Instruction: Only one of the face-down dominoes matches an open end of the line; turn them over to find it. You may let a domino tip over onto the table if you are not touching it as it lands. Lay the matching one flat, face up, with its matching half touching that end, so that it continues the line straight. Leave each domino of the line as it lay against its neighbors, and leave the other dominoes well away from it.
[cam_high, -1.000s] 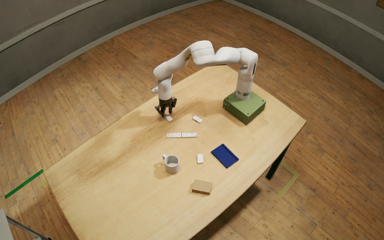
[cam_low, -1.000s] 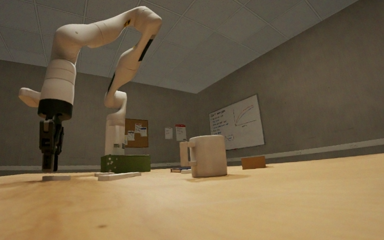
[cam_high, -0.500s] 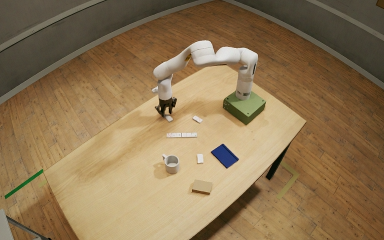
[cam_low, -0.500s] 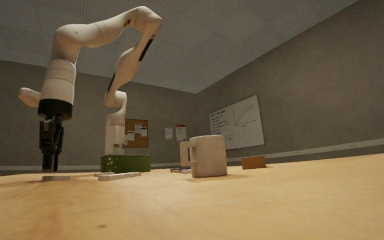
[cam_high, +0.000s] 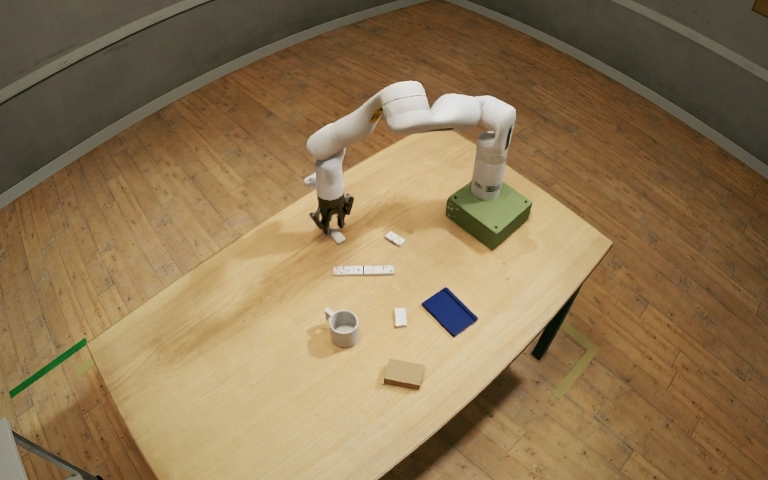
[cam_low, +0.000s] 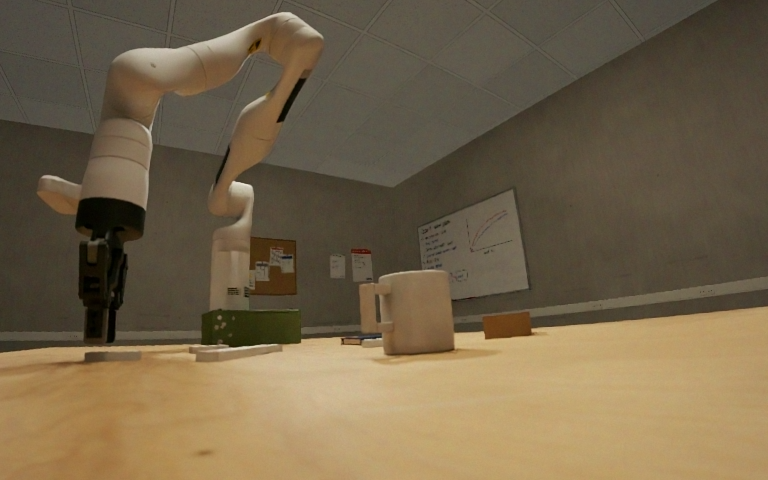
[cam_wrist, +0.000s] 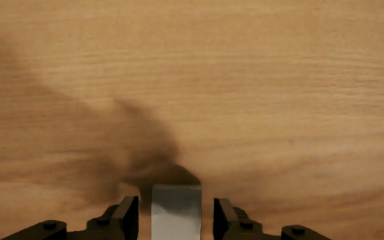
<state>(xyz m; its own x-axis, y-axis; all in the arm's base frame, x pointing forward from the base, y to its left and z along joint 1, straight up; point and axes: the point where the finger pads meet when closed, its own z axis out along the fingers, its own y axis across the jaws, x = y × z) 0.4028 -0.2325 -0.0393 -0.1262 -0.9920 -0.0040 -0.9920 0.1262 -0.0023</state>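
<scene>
The line of face-up dominoes (cam_high: 363, 270) lies flat in the middle of the table; it also shows in the low side view (cam_low: 237, 352). A blank white domino (cam_high: 338, 236) lies flat on the table behind the line's left end. My gripper (cam_high: 330, 227) points straight down just above it. In the wrist view the domino (cam_wrist: 176, 212) sits between my two fingers with a gap on each side. In the low side view my fingertips (cam_low: 97, 333) hang just over the flat domino (cam_low: 112, 356). A second loose domino (cam_high: 394, 238) lies behind the line's right end. A third, blank one (cam_high: 400, 316) lies in front of the line.
A grey mug (cam_high: 343, 327) stands in front of the line, left of the third domino. A blue notebook (cam_high: 449, 311) lies to the right of that domino. A small wooden block (cam_high: 404, 373) lies near the front edge. My green base (cam_high: 488, 213) stands at the back right.
</scene>
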